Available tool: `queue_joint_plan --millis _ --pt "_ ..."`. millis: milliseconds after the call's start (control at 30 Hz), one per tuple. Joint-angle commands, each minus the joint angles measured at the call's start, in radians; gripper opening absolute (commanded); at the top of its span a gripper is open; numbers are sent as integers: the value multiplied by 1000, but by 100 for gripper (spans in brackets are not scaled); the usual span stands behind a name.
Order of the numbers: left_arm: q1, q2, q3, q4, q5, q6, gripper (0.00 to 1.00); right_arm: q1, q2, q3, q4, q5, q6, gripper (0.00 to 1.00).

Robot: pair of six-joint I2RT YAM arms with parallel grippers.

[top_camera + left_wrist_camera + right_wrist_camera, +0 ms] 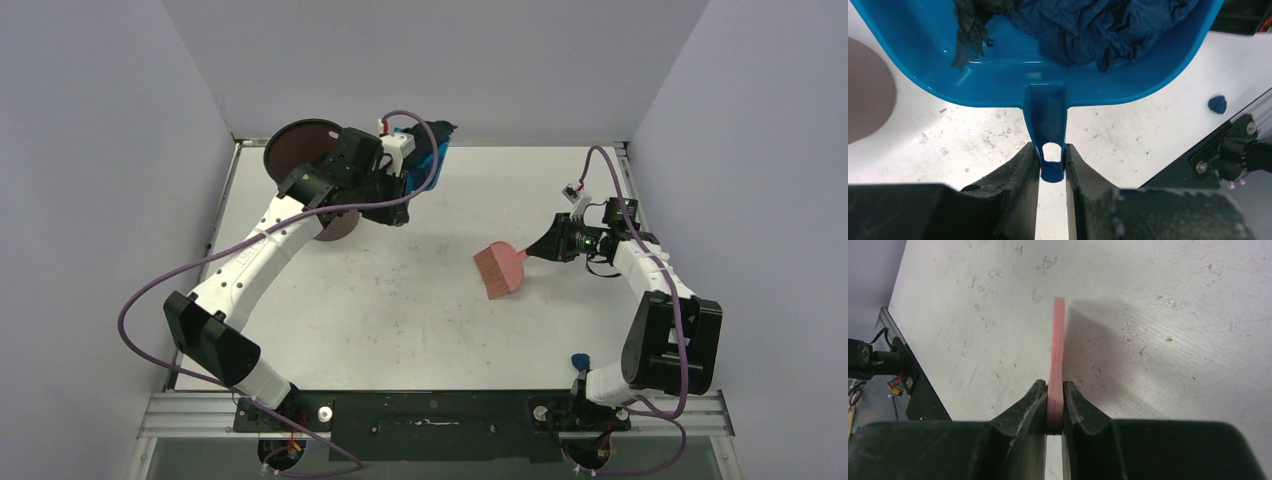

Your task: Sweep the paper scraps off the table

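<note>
Blue plastic dustpan (1128, 90) is gripped by its handle in the left tool (1052, 160); the jaws are narrow and clamp the handle's end from both sides. The pan is held in the air over the far edge of the worktop (400, 320), just right of a dark brown round container (300, 150).

Paper scraps (1088, 30): a crumpled heap of dark blue and black pieces lies inside the pan, against its back wall. One stray scrap (579, 360), small and dark blue, lies on the white worktop at the near edge, just beside the right arm's base. It is well apart from both the pan and the brush, and also shows in the left wrist view.

Pink hand brush (500, 270) is held in the right tool (1054, 400), jaws closed tight on the flat handle. The bristle head is right of centre on the worktop. Whether the bristles touch the surface I cannot tell.

In the way:
- The left arm reaches across the brown container, hiding part of it.
- A purple cable (160, 290) loops off the left arm over the left side of the worktop.
- The right arm's elbow stands close to the stray scrap.

The worktop surface is scuffed, with faint reddish specks.
</note>
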Motion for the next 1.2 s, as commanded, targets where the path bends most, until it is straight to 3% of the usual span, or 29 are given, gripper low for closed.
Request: queue_joint_plan --millis 0,200,333,433,500,533,633,733,1000,1167 --pt "49 29 120 -41 46 -33 0 5 -66 19 27 -9 -48 5" --pt "143 51 190 -49 89 -54 0 8 -72 23 25 -9 -46 5" --pt "288 22 117 97 283 -188 0 10 -81 20 23 -10 -50 5" --pt "398 -17 -36 390 500 -401 0 17 -84 19 23 -10 -55 5" --pt "454 -32 -138 672 617 -607 0 24 -83 20 18 -14 -61 5" --pt "480 -31 -188 902 660 -786 0 28 -82 20 15 -14 -63 5" --pt "520 -17 -358 1402 691 -1196 0 36 -84 21 5 -13 -71 5" --pt "521 10 -437 1660 697 -1399 0 37 -90 23 0 -9 -79 5" --pt "520 -34 -484 1585 682 -1320 0 43 -94 25 -4 -8 -84 5" --pt "490 -88 -455 1324 660 -1092 0 43 -95 26 -5 -4 -86 5"
